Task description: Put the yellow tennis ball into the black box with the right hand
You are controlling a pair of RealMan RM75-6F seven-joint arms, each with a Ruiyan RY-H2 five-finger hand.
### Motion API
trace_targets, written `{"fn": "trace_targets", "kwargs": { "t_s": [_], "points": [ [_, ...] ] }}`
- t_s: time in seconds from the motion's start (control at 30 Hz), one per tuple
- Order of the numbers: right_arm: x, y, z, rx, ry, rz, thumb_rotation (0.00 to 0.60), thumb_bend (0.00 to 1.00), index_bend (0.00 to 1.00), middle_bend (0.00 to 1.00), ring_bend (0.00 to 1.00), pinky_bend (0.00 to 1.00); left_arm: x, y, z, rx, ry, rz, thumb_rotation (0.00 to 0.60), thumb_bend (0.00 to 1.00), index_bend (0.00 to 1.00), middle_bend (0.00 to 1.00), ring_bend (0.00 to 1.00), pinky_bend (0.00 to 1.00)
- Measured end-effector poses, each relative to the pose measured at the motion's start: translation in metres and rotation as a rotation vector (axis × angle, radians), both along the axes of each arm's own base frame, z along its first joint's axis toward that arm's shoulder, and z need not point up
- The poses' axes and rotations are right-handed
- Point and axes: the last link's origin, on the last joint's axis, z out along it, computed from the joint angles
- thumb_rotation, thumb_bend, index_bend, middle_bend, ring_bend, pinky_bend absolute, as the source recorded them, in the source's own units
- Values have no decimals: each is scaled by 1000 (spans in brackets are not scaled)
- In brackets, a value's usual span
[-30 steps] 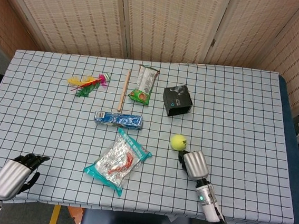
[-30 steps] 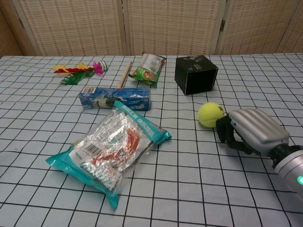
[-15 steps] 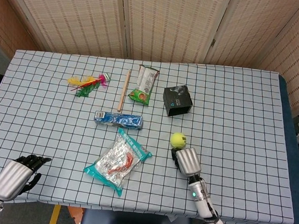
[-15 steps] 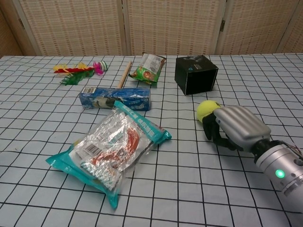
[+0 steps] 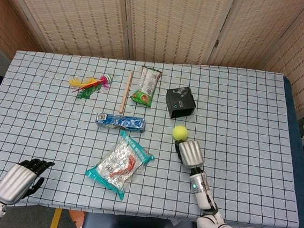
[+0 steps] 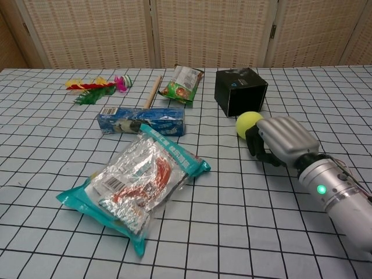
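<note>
Chest view: tennis ball [image 6: 248,124] touching curled fingers [image 6: 256,143] of right hand [image 6: 282,140], ungrasped.

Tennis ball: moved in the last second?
Yes. The tennis ball has rolled toward the black box, with the right hand following right behind it.

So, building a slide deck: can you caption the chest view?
Right hand pushing the yellow tennis ball just in front of the black box.
</note>
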Motion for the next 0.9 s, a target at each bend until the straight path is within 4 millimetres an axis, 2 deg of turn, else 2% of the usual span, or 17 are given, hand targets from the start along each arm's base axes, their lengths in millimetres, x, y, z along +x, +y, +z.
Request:
{"fn": "trace_targets", "kwargs": {
  "t_s": [0.33, 0.67, 0.9],
  "points": [
    [-4, -26, 4, -27, 31, -30, 600, 1000, 992, 842, 878, 935, -2, 3, -1, -5, -1, 18, 600, 500, 263, 342, 327, 532],
    [4, -47, 5, -32, 46, -41, 600, 1000, 992, 843, 869, 935, -5, 7, 0, -2, 2, 37, 600, 501, 263, 341, 327, 533],
    [9, -58, 8, -42, 50, -54, 600, 1000, 947, 842, 802, 926, -5, 8, 0, -1, -3, 43, 600, 501, 263, 342, 326, 533]
  ]
}}
